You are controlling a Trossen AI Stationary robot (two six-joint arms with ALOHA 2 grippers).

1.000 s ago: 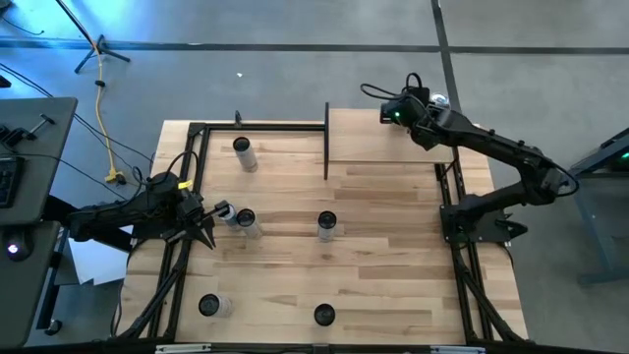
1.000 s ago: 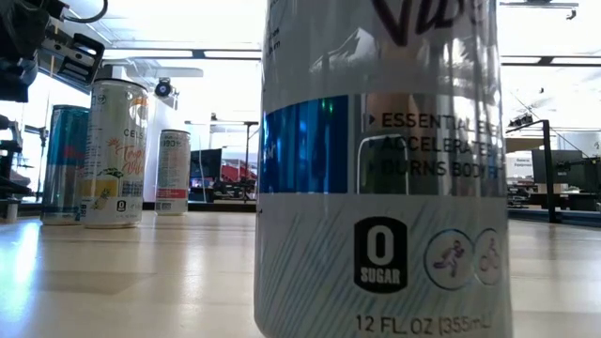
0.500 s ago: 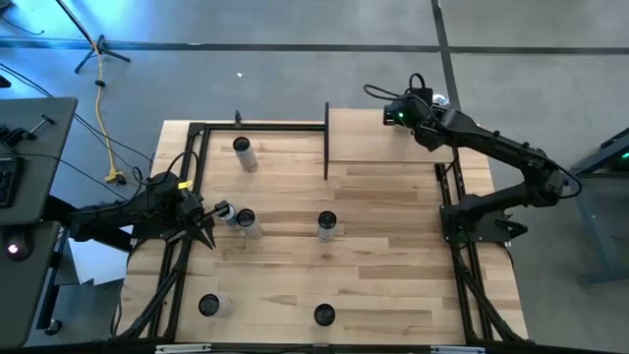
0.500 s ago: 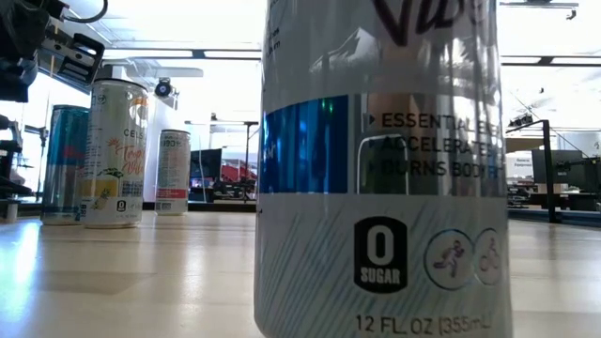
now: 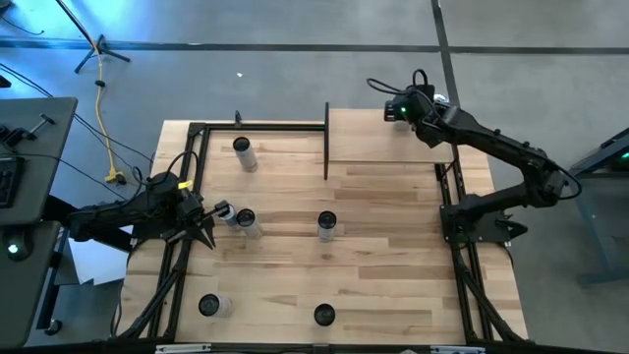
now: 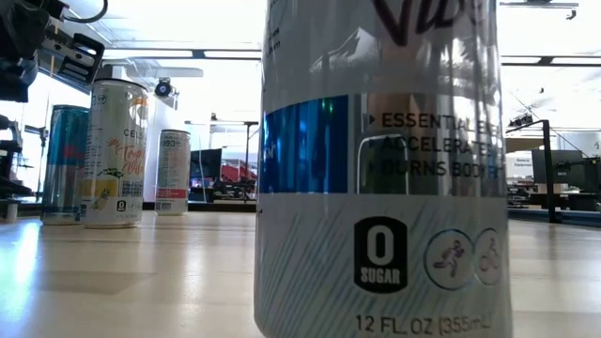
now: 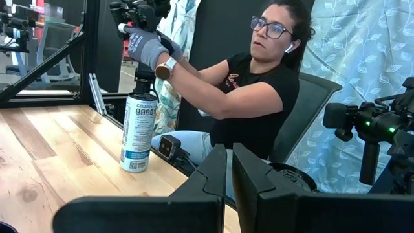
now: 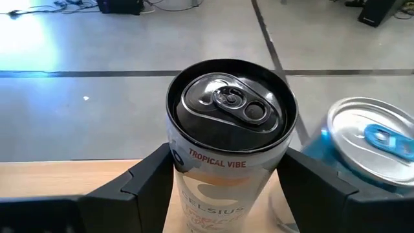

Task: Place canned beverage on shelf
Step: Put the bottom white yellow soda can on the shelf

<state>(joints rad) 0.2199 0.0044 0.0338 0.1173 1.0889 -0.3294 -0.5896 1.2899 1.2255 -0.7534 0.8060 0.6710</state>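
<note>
- Easing my right end effector (image 8: 223,188) along the shelf (image 5: 383,138): over the last second it has crept toward the shelf's far edge, at its right end.
- Its fingers (image 8: 145,184) are clamped on the black-topped can (image 8: 226,129), which I hold upright; a blue-tabbed can (image 8: 369,139) stands just beside it.
- So I judge the placing nearly done; only the release is left.
- My left end effector (image 7: 226,178), fingers together and empty, has stayed well away from the shelf at the counter's (image 5: 393,256) left edge.
- Six more cans wait on the counter.
</note>
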